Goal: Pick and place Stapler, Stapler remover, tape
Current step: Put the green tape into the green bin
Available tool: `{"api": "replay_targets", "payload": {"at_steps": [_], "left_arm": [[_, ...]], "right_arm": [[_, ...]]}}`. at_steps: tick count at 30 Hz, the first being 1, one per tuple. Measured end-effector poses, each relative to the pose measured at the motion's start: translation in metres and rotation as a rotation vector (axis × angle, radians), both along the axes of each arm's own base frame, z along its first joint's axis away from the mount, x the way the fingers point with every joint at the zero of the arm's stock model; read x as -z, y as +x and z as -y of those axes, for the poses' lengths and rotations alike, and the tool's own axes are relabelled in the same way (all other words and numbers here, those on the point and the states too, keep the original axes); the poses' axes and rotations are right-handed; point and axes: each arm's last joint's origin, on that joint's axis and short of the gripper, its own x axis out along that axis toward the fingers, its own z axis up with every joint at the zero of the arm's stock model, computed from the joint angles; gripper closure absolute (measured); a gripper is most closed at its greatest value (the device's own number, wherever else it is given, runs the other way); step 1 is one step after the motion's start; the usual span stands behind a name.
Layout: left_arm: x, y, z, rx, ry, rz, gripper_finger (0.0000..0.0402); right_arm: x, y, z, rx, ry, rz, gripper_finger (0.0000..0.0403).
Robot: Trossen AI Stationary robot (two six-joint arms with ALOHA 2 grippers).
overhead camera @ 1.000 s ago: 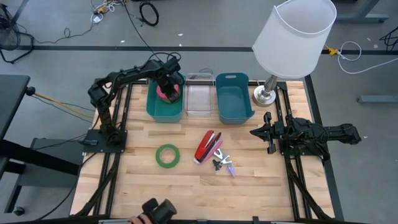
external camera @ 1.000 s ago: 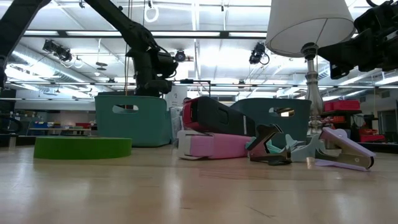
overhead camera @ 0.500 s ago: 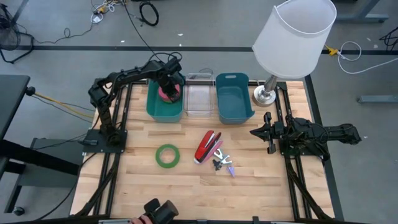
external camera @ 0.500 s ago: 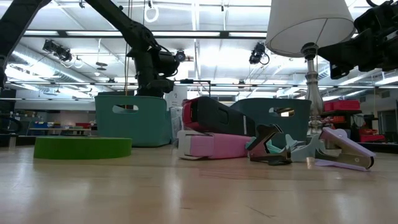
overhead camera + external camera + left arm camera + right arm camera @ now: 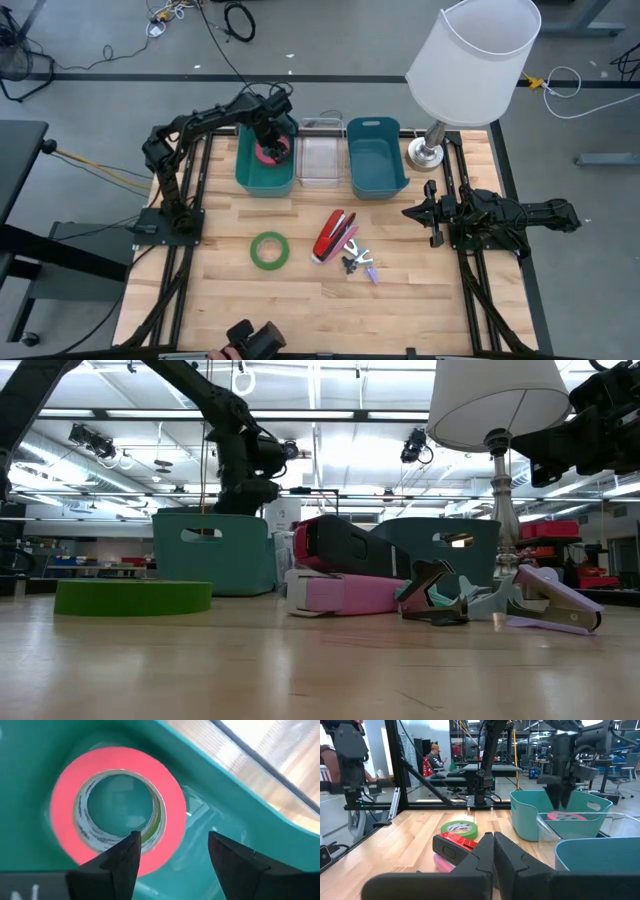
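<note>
A pink tape roll (image 5: pixel 117 807) lies flat on the floor of the left teal bin (image 5: pixel 250 175). My left gripper (image 5: pixel 172 837) hangs open above it, over the bin (image 5: pixel 272 135), fingers pointing down, touching nothing. A green tape roll (image 5: pixel 269 250), a red and pink stapler (image 5: pixel 333 235) and a dark staple remover (image 5: pixel 352 263) lie on the wooden table. My right gripper (image 5: pixel 410 212) is shut and empty at the table's right side, level, pointing toward the table's left.
A clear bin (image 5: pixel 322 160) and a second teal bin (image 5: pixel 375 160) stand next to the left one at the table's far edge. A lamp with a white shade (image 5: pixel 470 60) stands at the far right. A pale purple item (image 5: pixel 370 272) lies by the remover.
My left gripper has risen straight up above the left teal bin, its fingers open. The pink tape roll stays on the bin's floor.
</note>
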Motion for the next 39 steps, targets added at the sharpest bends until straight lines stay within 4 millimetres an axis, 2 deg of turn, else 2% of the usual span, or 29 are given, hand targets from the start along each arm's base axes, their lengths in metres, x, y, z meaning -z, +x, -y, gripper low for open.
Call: {"api": "replay_targets", "payload": {"at_steps": [7, 17, 26, 39], "left_arm": [[-0.023, 0.004, 0.000, 0.007, 0.010, 0.011, 0.0174], [-0.045, 0.020, 0.022, 0.083, 0.015, 0.019, 0.0174], [-0.071, 0.029, 0.057, 0.187, 0.064, 0.079, 0.0174], [-0.075, 0.050, 0.114, 0.403, 0.057, 0.066, 0.0174]], "right_arm": [[0.000, 0.000, 0.000, 0.000, 0.000, 0.000, 0.0387], [0.000, 0.000, 0.000, 0.000, 0.000, 0.000, 0.0387], [0.000, 0.000, 0.000, 0.000, 0.000, 0.000, 0.0387], [0.000, 0.000, 0.000, 0.000, 0.000, 0.000, 0.0387]]}}
